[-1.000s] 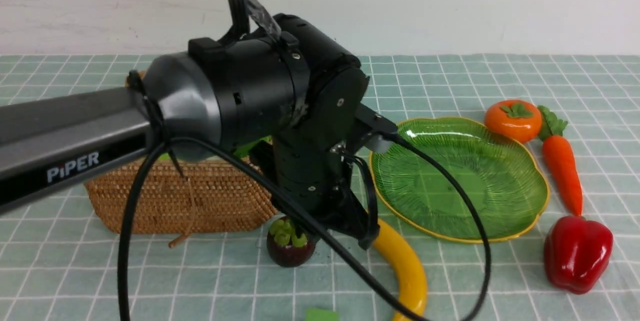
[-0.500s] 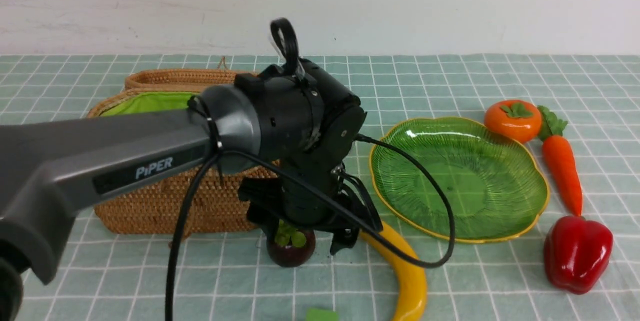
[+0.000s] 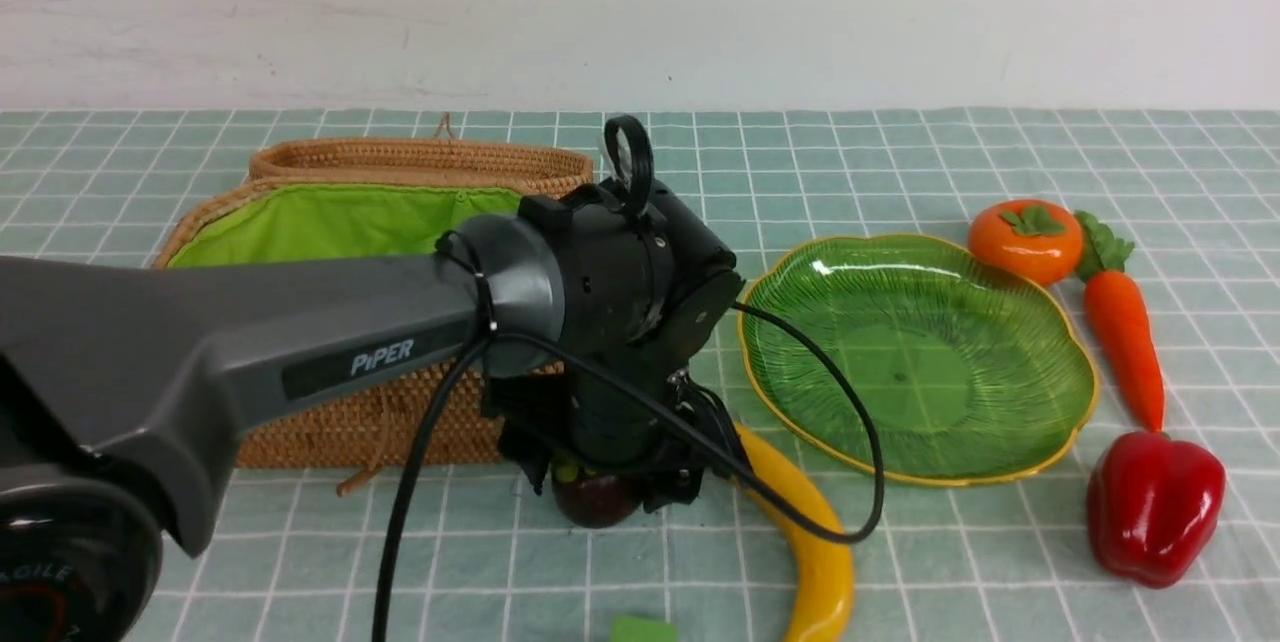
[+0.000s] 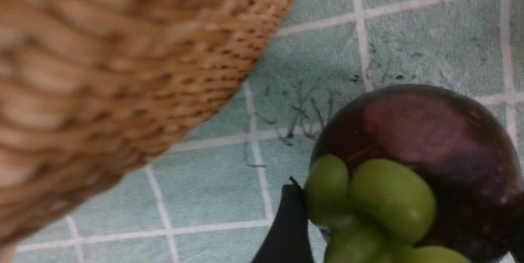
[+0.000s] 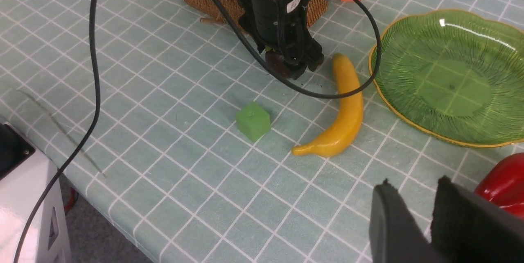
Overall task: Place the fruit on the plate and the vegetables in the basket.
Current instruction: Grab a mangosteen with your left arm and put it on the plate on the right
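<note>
Step in hand: fruit pick, L gripper [image 3: 608, 492] straddles mangosteen [image 4: 409, 132] on cloth [image 3: 1000, 542] betw. basket [image 3: 330, 422] and banana [image 3: 810, 542], fingers [image 4: 286, 230] beside it, clamp not discernible; R gripper [image 5: 415, 185] narrow, empty; next needs firm squeeze, lift, carry to plate [image 3: 930, 362].

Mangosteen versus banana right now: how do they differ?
The mangosteen is small, round, dark purple; the banana is long, curved, yellow. The mangosteen sits inside the left pincer; the banana lies free beside it. Both rest on the tablecloth, off the plate.
</note>
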Tool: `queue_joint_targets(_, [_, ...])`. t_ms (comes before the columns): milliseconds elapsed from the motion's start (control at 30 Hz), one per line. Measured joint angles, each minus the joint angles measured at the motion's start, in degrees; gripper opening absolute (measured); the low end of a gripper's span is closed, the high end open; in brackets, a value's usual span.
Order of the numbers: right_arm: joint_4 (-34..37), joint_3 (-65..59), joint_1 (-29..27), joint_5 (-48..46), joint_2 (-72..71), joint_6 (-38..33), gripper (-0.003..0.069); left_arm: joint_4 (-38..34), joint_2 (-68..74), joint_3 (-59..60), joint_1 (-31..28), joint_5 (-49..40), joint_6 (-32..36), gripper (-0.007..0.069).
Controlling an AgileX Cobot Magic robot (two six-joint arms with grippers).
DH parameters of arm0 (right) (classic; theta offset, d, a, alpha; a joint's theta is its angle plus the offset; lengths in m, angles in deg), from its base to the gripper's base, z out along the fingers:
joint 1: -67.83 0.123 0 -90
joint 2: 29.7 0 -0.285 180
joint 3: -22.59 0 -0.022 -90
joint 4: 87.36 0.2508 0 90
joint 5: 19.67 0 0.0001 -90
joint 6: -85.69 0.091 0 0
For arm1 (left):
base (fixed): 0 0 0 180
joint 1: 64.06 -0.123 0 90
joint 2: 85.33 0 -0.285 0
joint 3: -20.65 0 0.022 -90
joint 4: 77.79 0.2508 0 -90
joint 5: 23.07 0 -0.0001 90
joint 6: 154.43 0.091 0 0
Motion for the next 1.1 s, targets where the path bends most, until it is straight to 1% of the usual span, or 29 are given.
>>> queue_joint_targets(100, [0.15, 0.0, 0.13, 0.0, 0.0, -0.02, 0.0169, -0.49, 0.06, 0.0, 0.0, -0.01, -0.16, 0.0563])
queue_joint_targets(167, [0.19, 0.0, 0.18, 0.0, 0.0, -0.02, 0.0169, -0.75, 0.06, 0.0, 0.0, -0.01, -0.22, 0.0562])
queue_joint_targets(200, [0.19, 0.0, 0.24, 0.0, 0.0, -0.02, 0.0169, -1.33, 0.14, 0.0, 0.0, -0.07, -0.27, 0.0535])
queue_joint_targets(233, [0.19, 0.0, 0.24, 0.0, 0.0, -0.02, 0.0169, -1.31, 0.14, 0.0, 0.0, -0.14, -0.27, 0.0526])
queue_joint_targets(433, [0.14, 0.0, 0.24, 0.0, 0.0, -0.02, 0.0169, -2.15, -0.41, -0.06, 0.16, -1.48, -0.27, 0.0526])
queue_joint_targets(467, [0.02, 0.0, 0.24, 0.0, 0.0, -0.02, 0.0169, -2.33, -1.69, -0.55, 0.74, -2.56, -0.27, 0.0526])
queue_joint_targets(567, [-0.25, 0.0, 0.24, 0.0, 0.0, -0.02, 0.0171, -2.18, -4.7, -2.51, 2.53, -2.12, 0.85, 0.0526])
queue_joint_targets(700, [-2.19, 0.0, 0.24, 0.7, 0.0, 2.0, 0.0171, -3.5, -6.78, -6.63, 4.82, 2.45, 6.68, 0.0526])
queue_joint_targets(733, [-4.39, 0.0, 0.24, 2.35, 0.0, 4.94, 0.0172, -5.92, -6.5, -9.07, 5.32, 6.08, 10.61, 0.0526])
queue_joint_targets(767, [-5.03, 0.0, 0.24, 2.55, 0.0, 5.32, 0.0172, -6.29, -6.21, -9.66, 5.39, 7.01, 11.1, 0.0526])
queue_joint_targets(800, [-7.64, 0.0, 0.24, 4.18, 0.0, 8.5, 0.0174, -8.82, -4.51, -11.74, 5.38, 10.34, 14.75, 0.0526])
queue_joint_targets(833, [-9.38, 0.0, 0.24, 4.99, 0.0, 11.12, 0.0175, -10.33, -2.67, -13.85, 5.09, 13.5, 16.97, 0.0526])
queue_joint_targets(867, [-10.25, 0.0, 0.24, 5.45, 0.0, 12.29, 0.0174, -11.44, -1.3, -15.0, 4.86, 15.12, 18.42, 0.0526])
queue_joint_targets(933, [-11.28, 0.0, 0.24, 5.6, 0.0, 13.47, 0.0174, -12.45, 0.94, -16.71, 4.39, 17.1, 19.54, 0.0526])
queue_joint_targets(1000, [-11.69, 0.0, 0.24, 5.65, 0.0, 14.52, 0.0174, -15.08, 6.34, -20.69, 3.42, 19.23, 22.05, 0.0526])
queue_joint_targets(1100, [-11.6, 0.0, 0.24, 5.65, 0.0, 14.83, 0.0174, -15.89, 10.25, -23.15, 3.1, 20.1, 23.9, 0.0526])
